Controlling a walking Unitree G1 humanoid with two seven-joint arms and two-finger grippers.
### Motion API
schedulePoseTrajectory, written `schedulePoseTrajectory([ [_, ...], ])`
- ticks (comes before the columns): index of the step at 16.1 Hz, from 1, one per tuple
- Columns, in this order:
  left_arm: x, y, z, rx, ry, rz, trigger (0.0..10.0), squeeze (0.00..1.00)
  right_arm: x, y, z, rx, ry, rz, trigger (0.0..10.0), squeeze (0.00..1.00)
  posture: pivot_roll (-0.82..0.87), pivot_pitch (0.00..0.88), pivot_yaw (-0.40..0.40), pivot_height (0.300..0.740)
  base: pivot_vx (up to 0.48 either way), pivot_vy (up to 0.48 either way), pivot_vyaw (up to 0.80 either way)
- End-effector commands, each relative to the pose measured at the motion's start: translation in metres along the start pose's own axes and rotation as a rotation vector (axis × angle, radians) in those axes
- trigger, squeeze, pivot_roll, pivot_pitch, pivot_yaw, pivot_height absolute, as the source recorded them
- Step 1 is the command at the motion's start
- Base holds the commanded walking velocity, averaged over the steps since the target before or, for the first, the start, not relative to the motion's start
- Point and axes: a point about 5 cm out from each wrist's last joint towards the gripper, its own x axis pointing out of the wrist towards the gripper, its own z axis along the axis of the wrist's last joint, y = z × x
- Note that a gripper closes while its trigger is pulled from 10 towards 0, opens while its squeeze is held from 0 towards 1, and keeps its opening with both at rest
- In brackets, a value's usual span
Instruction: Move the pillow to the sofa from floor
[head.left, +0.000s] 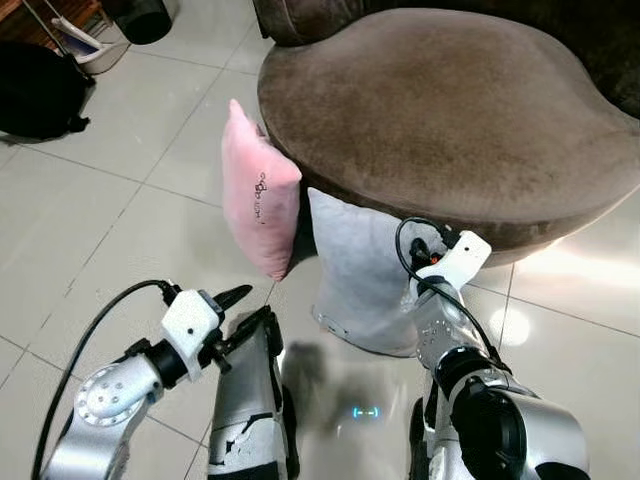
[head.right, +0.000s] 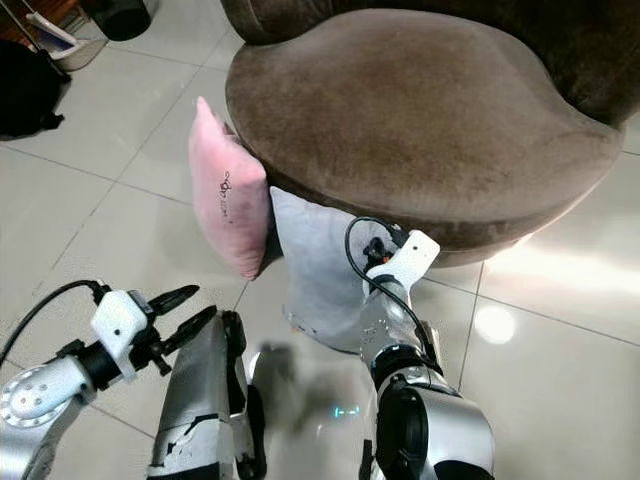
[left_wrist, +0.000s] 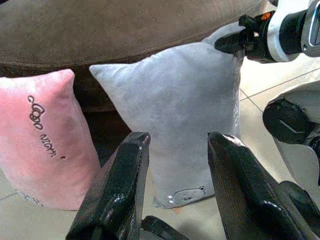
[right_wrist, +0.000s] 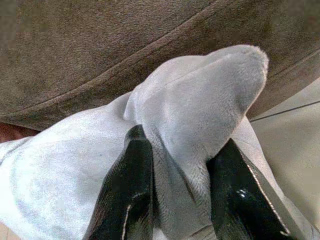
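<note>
Where the tiled floor (head.left: 120, 230) meets the sofa base: grey pillow (head.left: 355, 270), standing upright on the tiles, leaning against the front of the brown sofa (head.left: 450, 110), small bear patch low on its face. Right gripper (right_wrist: 175, 170): clenched on the pillow's upper corner, plush fabric bunched between the two black fingers (right_wrist: 131, 190). Pink pillow (head.left: 258, 205): upright just beside the grey one on the robot's left, touching the sofa, dark lettering on its side. Left gripper (left_wrist: 172, 180): fingers spread apart, held off the floor, facing both pillows, grasping nothing. Black bag (head.left: 40, 90): on tiles, well apart, far left
</note>
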Motion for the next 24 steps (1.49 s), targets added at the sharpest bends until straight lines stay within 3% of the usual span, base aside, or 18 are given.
schedulePoseTrajectory([
  [1, -0.003, -0.001, -0.007, 0.003, 0.029, 0.002, 10.0, 0.00, -0.001, 0.005, -0.005, 0.020, 0.021, 0.014, 0.0, 0.00, 0.28, 0.225, 0.112, 0.517, 0.000, 0.000, 0.00],
  [5, 0.024, 0.006, -0.012, -0.030, -0.026, 0.074, 10.0, 0.00, 0.004, 0.030, 0.017, 0.103, -0.079, 0.152, 0.0, 0.00, 0.16, 0.136, 0.080, 0.517, 0.000, 0.000, 0.00],
  [6, 0.033, 0.009, -0.009, -0.047, -0.055, 0.094, 10.0, 0.00, 0.003, 0.037, 0.026, 0.146, -0.124, 0.190, 0.0, 0.00, 0.13, 0.120, 0.072, 0.517, 0.000, 0.000, 0.00],
  [8, 0.040, 0.013, 0.007, -0.052, -0.129, 0.124, 10.0, 0.00, -0.002, 0.050, 0.047, 0.142, -0.207, 0.286, 0.0, 0.00, 0.07, 0.067, 0.063, 0.517, 0.000, 0.000, 0.00],
  [11, 0.047, 0.015, 0.038, -0.078, -0.260, 0.160, 10.0, 0.00, -0.030, 0.068, 0.093, 0.199, -0.345, 0.372, 0.0, 0.00, 0.01, 0.028, 0.066, 0.517, 0.000, 0.000, 0.00],
  [15, 0.063, 0.018, 0.084, -0.051, -0.323, 0.165, 10.0, 0.00, -0.069, 0.062, 0.156, 0.236, -0.527, 0.353, 0.0, 0.00, -0.03, 0.000, 0.077, 0.517, 0.000, 0.000, 0.00],
  [16, 0.066, 0.022, 0.093, -0.045, -0.326, 0.194, 10.0, 0.00, -0.078, 0.060, 0.168, 0.204, -0.559, 0.349, 0.0, 0.00, -0.04, 0.000, 0.079, 0.517, 0.000, 0.000, 0.00],
  [17, 0.072, 0.027, 0.102, -0.048, -0.327, 0.227, 10.0, 0.00, -0.084, 0.056, 0.174, 0.106, -0.579, 0.324, 0.0, 0.00, -0.04, 0.000, 0.081, 0.517, 0.000, 0.000, 0.00],
  [18, 0.076, 0.030, 0.107, -0.039, -0.332, 0.244, 10.0, 0.00, -0.081, 0.054, 0.170, 0.016, -0.521, 0.295, 2.8, 0.00, -0.05, 0.000, 0.078, 0.517, 0.000, 0.000, 0.00],
  [19, 0.078, 0.031, 0.108, -0.039, -0.328, 0.255, 10.0, 0.00, -0.078, 0.053, 0.166, -0.037, -0.487, 0.274, 10.0, 0.00, -0.04, 0.000, 0.075, 0.517, 0.000, 0.000, 0.00],
  [21, 0.076, 0.033, 0.107, 0.005, -0.275, 0.331, 10.0, 0.00, -0.079, 0.054, 0.153, -0.149, -0.433, 0.287, 10.0, 0.00, -0.02, 0.000, 0.052, 0.526, 0.000, 0.000, 0.00],
  [24, 0.071, 0.032, 0.111, 0.060, -0.256, 0.408, 10.0, 0.00, -0.085, 0.056, 0.157, -0.077, -0.450, 0.244, 10.0, 0.00, -0.01, 0.000, 0.044, 0.561, 0.000, 0.000, 0.00],
])
